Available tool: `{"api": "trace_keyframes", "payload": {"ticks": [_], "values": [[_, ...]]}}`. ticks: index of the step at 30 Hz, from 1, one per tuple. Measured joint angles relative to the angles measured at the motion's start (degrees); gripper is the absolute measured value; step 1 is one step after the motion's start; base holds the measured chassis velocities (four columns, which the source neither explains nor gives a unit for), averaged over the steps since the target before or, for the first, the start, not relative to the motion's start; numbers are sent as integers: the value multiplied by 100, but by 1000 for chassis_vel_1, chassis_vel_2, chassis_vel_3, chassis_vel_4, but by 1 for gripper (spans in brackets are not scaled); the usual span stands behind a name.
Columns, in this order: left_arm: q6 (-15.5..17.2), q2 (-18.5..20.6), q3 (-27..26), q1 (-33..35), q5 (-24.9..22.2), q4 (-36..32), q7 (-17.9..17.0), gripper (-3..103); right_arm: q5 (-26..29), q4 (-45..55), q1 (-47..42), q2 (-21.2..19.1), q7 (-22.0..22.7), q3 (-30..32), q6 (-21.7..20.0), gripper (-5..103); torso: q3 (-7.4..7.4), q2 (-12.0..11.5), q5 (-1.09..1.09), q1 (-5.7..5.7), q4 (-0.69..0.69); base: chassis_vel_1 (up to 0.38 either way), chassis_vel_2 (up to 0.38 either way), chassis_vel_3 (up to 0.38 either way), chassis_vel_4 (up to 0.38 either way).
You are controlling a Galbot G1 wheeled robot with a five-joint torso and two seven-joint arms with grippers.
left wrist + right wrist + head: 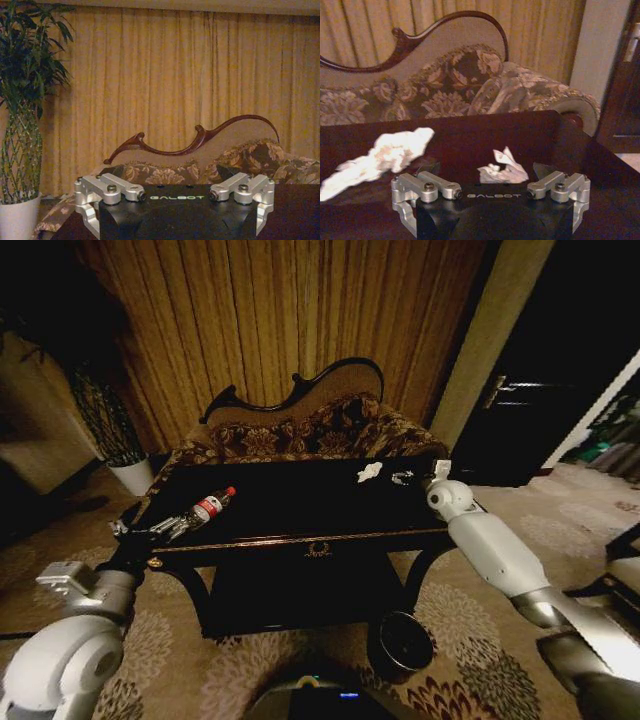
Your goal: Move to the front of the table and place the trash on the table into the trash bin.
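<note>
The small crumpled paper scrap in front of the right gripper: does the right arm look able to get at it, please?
Probably yes: the right gripper sits open just short of the scrap, with nothing between them on the table.

left claw [165, 528]: forward, spread | right claw [490, 172]: forward, spread

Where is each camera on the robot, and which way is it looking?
Head view: up on the head, looking down at the table, bottle, trash bin and both arms.
Left wrist view: on the left wrist, facing the sofa across its open left gripper.
Right wrist view: on the right wrist, facing paper scraps before its open right gripper.
All three share the sofa.
</note>
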Motion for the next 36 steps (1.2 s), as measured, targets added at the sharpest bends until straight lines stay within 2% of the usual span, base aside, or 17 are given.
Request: {"api": "trace_keyframes", "payload": {"ticks": [13,16,21,22,24,27,28,29,31,32,33,35,36], "values": [[-18,-9,-73,-2,-19,0,9,100,-180,-337,183,104,-4,-144,32,101,0,0,0,0,1,0,0,0,0],[-27,-17,-71,-4,-21,0,32,100,-244,-352,186,92,-10,-186,59,89,0,0,0,0,1,0,0,0,0],[-33,-28,-81,4,-21,0,71,100,-297,-352,155,81,-30,-197,101,79,0,0,1,0,0,0,0,0,0],[-36,-27,-84,1,-22,0,79,100,-303,-352,150,81,-30,-198,114,68,0,0,0,0,0,0,0,0,0],[-38,-25,-87,0,-23,0,80,100,-304,-353,149,81,-30,-198,119,68,0,1,0,0,1,0,0,0,0],[-45,-13,-106,-1,-27,0,88,100,-311,-353,129,68,-31,-199,144,50,0,0,0,0,1,0,0,0,0],[-45,-13,-106,-1,-27,0,88,100,-311,-353,129,68,-31,-199,144,50,0,0,0,0,1,0,0,0,0],[-45,-12,-107,-1,-28,0,90,100,-318,-352,120,59,-31,-199,162,45,0,1,0,0,1,0,0,0,0],[-46,-10,-107,-1,-28,0,92,100,-320,-349,114,53,-31,-199,172,45,0,1,0,0,1,0,0,0,0],[-48,-5,-106,-2,-29,0,93,100,-321,-346,111,47,-32,-199,179,34,0,0,0,0,1,0,0,0,0],[-49,5,-106,-6,-30,0,94,100,-322,-342,108,39,-34,-199,192,29,0,1,0,0,1,0,0,0,0],[-49,10,-106,-9,-30,0,94,100,-323,-338,105,34,-35,-199,202,29,0,1,0,0,1,0,0,0,0],[-49,17,-106,-14,-31,0,95,100,-324,-333,100,28,-36,-200,211,23,0,1,0,0,1,0,0,0,0]]}}
